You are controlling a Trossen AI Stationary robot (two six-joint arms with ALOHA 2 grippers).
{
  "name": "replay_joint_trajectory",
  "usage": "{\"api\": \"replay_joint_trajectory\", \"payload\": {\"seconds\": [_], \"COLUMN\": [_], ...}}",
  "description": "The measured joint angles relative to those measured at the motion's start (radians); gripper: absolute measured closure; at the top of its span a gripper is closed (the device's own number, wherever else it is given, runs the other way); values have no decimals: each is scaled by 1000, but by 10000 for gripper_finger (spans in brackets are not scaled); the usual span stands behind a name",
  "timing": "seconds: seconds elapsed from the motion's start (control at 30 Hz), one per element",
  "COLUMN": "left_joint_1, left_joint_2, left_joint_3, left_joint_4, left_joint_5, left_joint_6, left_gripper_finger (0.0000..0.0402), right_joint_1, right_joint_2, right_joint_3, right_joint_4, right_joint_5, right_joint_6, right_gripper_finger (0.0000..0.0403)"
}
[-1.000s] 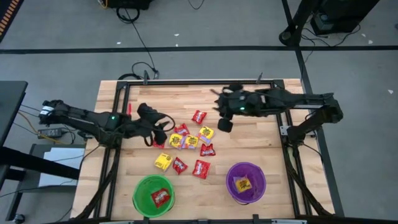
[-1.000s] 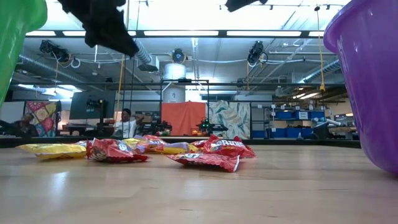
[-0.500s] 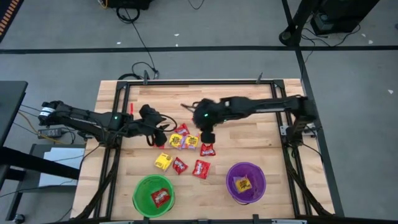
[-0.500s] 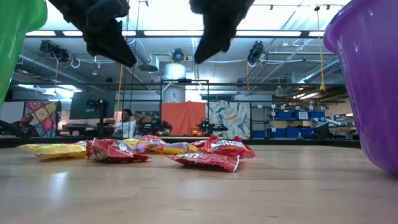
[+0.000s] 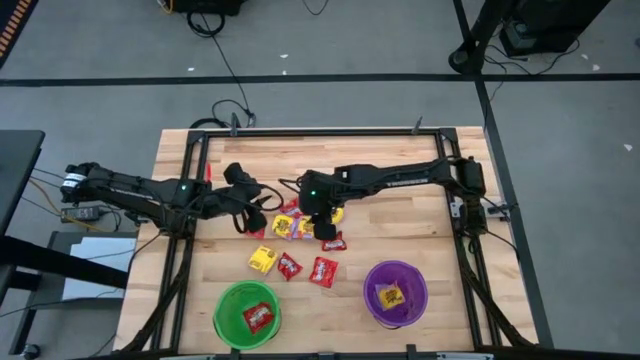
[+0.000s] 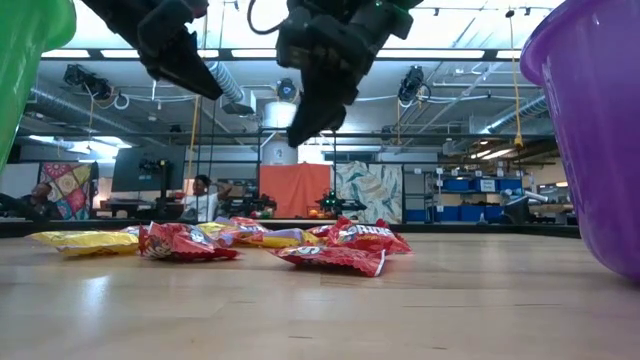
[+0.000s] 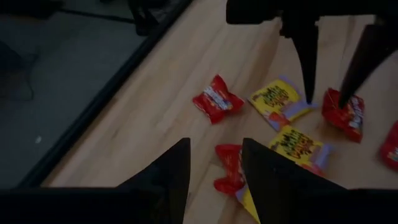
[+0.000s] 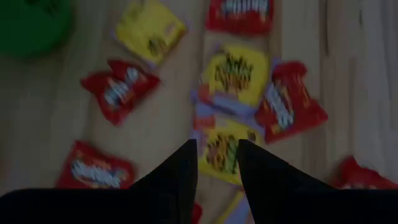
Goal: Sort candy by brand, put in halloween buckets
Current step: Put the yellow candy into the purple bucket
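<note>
Several red and yellow candy packets (image 5: 300, 228) lie flat on the wood table in a loose pile, seen low on in the low view (image 6: 330, 255). The green bucket (image 5: 247, 313) stands at the near edge with a red packet inside. The purple bucket (image 5: 396, 292) stands to its right with a yellow packet inside. My right gripper (image 5: 325, 228) hangs open above the pile's right part, pointing steeply down, over a yellow packet (image 8: 217, 149). My left gripper (image 5: 266, 203) hovers open above the pile's left edge (image 7: 214, 146), with nothing between its fingers.
A black metal frame (image 5: 190, 200) runs round the tabletop. Bare wood (image 5: 320, 320) lies between the two buckets. In the low view the bucket walls, green (image 6: 30, 50) and purple (image 6: 590, 120), fill the sides, and a person (image 6: 205, 197) sits far off in the room behind.
My right gripper has swung from above the middle of the table toward the left and near edges, coming down and tipping more steeply downward until it hangs over the candy pile. Its fingers have stayed apart. The candy has not moved.
</note>
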Motion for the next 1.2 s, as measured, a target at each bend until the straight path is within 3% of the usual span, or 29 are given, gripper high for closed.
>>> {"api": "replay_joint_trajectory", "payload": {"seconds": [0.2,0.5,0.93,1.2], "left_joint_1": [0,0,0,0], "left_joint_2": [3,10,10,10], "left_joint_3": [0,0,0,0], "left_joint_4": [17,12,10,11], "left_joint_5": [-6,-6,-19,-22], "left_joint_6": [70,126,77,76], "left_gripper_finger": [249,249,249,249], "right_joint_1": [0,-2,-30,-46], "right_joint_2": [3,76,183,180], "right_joint_3": [1,-4,-5,-5], "right_joint_4": [52,62,-2,25], "right_joint_5": [-177,15,-3,-96], "right_joint_6": [73,96,25,-13], "right_gripper_finger": [274,274,272,224]}}
